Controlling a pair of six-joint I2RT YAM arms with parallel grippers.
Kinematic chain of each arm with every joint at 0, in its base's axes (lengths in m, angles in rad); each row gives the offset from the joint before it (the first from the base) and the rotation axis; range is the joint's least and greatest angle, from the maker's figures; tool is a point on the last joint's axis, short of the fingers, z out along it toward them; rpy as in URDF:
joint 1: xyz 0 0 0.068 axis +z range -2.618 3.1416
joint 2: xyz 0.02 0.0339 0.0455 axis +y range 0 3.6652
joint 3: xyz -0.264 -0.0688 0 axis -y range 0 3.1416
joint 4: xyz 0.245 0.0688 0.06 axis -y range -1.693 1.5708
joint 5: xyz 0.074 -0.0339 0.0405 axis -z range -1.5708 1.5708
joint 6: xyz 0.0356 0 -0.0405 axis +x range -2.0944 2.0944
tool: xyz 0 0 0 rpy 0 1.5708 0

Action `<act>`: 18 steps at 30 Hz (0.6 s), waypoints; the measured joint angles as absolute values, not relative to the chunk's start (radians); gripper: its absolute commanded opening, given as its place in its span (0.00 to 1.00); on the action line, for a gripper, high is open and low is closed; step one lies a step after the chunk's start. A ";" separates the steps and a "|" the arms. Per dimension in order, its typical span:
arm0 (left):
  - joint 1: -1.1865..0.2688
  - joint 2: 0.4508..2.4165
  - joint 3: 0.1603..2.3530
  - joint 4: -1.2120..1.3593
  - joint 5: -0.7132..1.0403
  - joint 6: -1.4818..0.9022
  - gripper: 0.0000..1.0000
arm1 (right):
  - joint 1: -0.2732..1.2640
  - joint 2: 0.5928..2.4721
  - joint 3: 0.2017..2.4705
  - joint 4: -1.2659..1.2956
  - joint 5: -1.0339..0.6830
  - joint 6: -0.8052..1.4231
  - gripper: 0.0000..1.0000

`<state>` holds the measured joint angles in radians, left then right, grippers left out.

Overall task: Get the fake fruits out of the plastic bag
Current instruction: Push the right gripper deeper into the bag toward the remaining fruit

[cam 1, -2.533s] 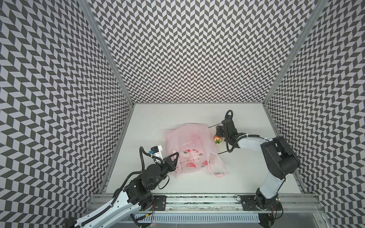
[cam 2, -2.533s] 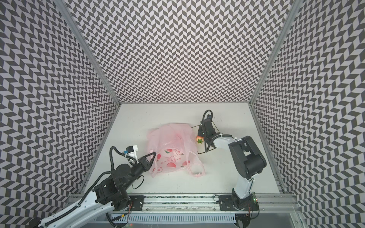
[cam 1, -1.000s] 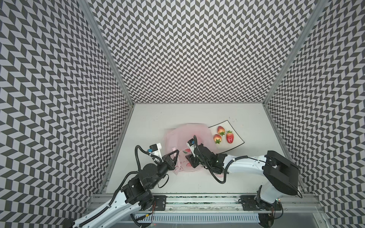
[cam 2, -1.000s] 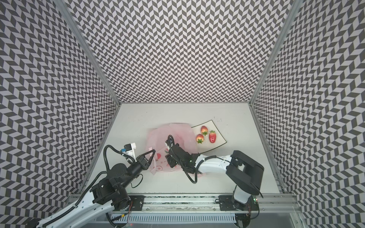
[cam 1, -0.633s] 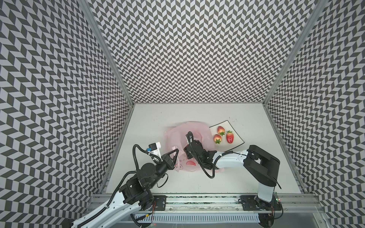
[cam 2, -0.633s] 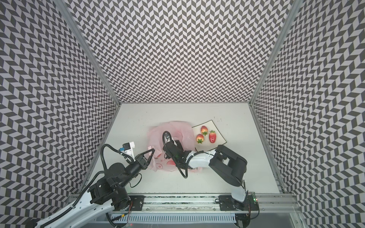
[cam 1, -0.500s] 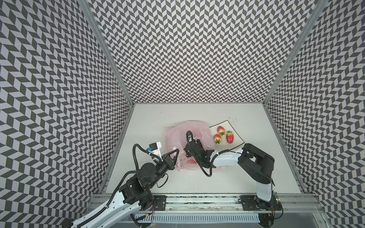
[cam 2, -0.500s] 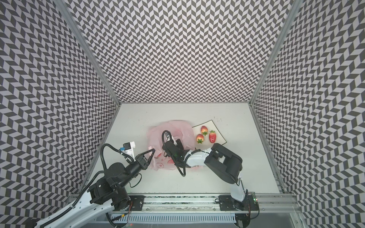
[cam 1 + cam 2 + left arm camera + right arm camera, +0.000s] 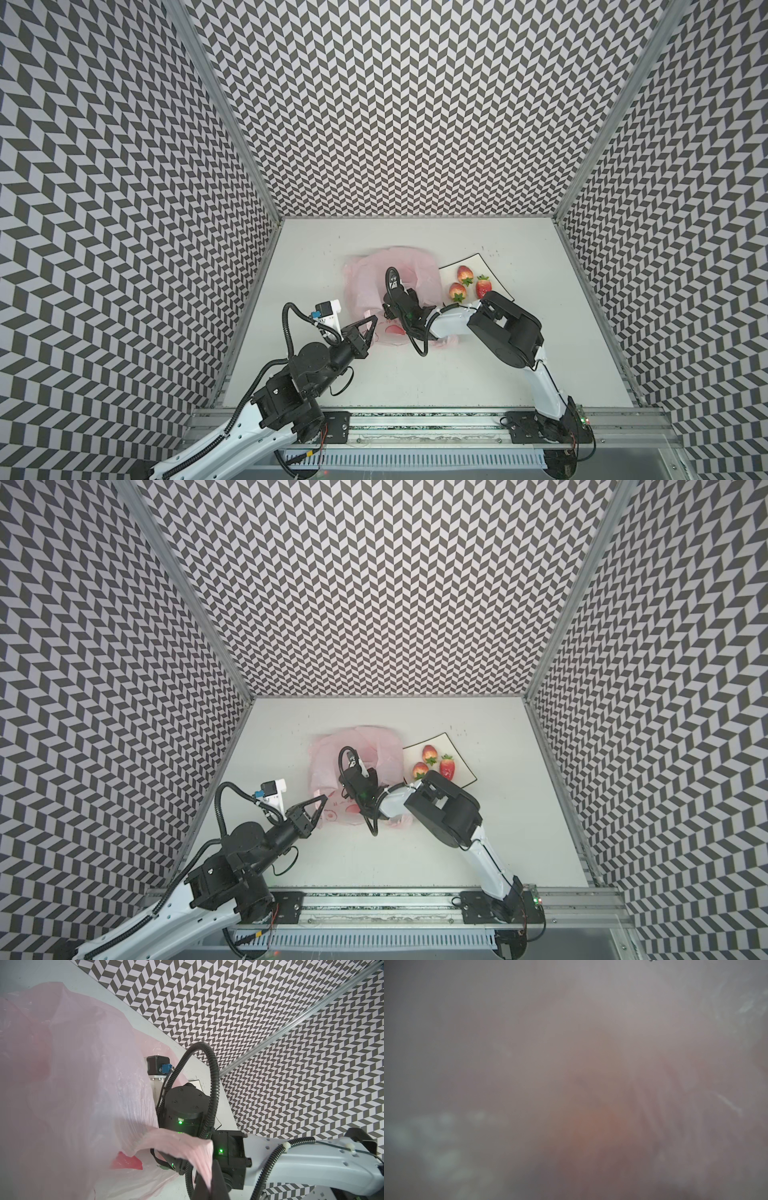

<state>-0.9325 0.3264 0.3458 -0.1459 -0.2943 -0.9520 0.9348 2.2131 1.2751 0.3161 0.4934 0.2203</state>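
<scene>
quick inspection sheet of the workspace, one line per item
surface: white table, bare at the front
job's things: pink plastic bag crumpled mid-table; three strawberries on a white plate beside it
clutter: nothing seen
grippers: left gripper shut on a bag handle; right gripper inside the bag, hidden
cables: black hoses looping off both arms
surroundings: chevron-patterned walls, metal rail at the front

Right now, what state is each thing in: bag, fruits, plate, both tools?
plastic bag: crumpled on the table, near edge pinched and lifted by the left tool.
strawberries: three out, lying on the plate.
plate: flat beside the bag.
left tool: shut on the bag.
right tool: reached into the bag, hidden by plastic.
</scene>
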 measured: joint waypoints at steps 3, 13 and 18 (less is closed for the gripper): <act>-0.933 0.326 0.345 -0.146 -0.298 -0.962 0.00 | 0.916 2.220 1.293 0.319 0.402 0.197 0.65; -0.933 0.325 0.337 -0.145 -0.313 -0.979 0.00 | 0.915 2.106 1.130 0.395 0.076 0.126 0.54; -0.933 0.325 0.330 -0.144 -0.318 -0.985 0.00 | 0.916 2.068 1.104 0.412 0.014 0.140 0.63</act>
